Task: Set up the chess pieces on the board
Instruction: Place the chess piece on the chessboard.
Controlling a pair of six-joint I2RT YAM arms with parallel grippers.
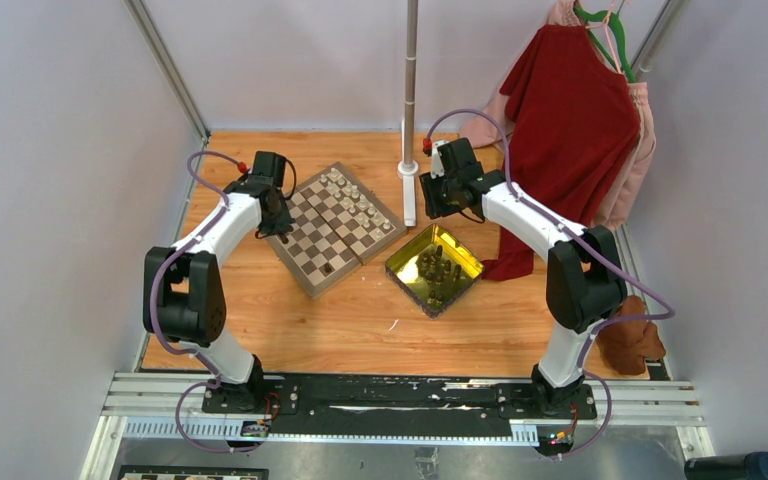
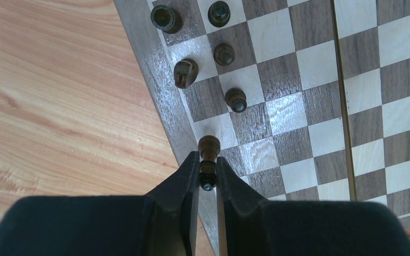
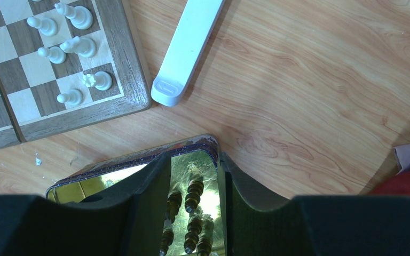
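operator, your left hand (image 2: 207, 178) clenches a dark brown turned chess piece (image 2: 209, 152), base just past its fingertips (image 2: 188, 178) at the rim of the checkered wooden board (image 2: 277, 106); your right hand (image 3: 194, 184) hangs parted, empty, over dark pieces (image 3: 195, 191) in the shiny yellow tray (image 3: 139, 161).

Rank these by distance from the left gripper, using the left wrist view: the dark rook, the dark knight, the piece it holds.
1. The held dark piece, clamped in the left gripper at the rim of the board.
2. The dark knight, ahead in the edge column.
3. The dark rook, farthest, at the top of the view.
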